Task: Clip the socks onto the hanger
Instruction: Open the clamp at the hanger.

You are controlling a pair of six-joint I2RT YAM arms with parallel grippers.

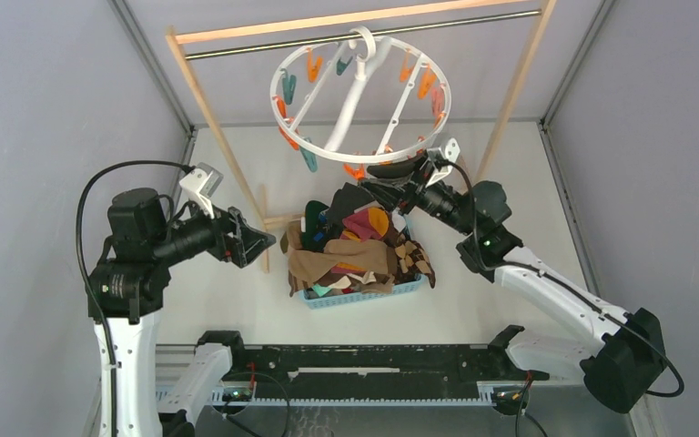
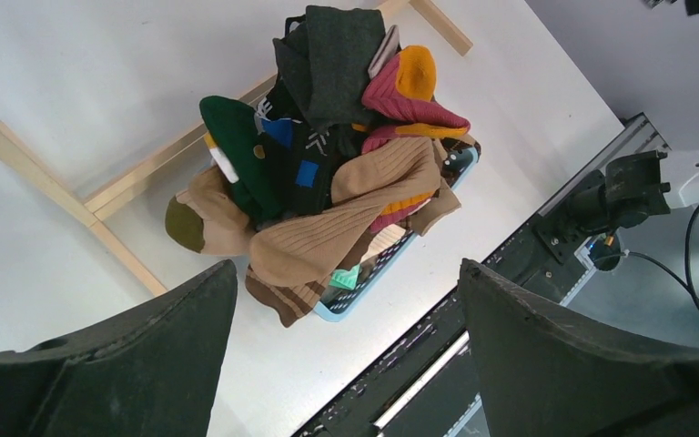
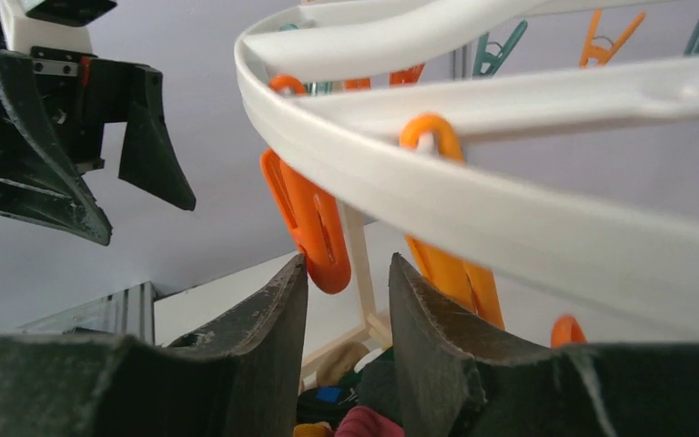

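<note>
My left arm stands up from its base at the near left corner, elbow high, forearm level and aimed right. The left gripper (image 1: 253, 244) hangs above the table (image 1: 227, 309) with its jaws spread wide and nothing in them. It sits just beside the lower end of the rack (image 1: 218, 137), so the wooden post is the tight edge there. Bare table shows behind it, toward the left wall.

In the left wrist view I look down on the socks (image 2: 328, 173), heaped above the rim of the light-blue basket (image 2: 350, 305) in the middle of the table.

The hanger (image 1: 349, 102) hangs by its hook from the rack's metal rod, above and behind the basket.

My right arm reaches up and leftward from the near right corner, wrist raised over the far end of the heap. The right gripper (image 3: 346, 264) is close under the ring's near rim. Its jaws stand a narrow gap apart with nothing between them, and an orange clothespin (image 3: 314, 228) dangles just beyond the tips. Bare table lies right of the basket, under that forearm.
</note>
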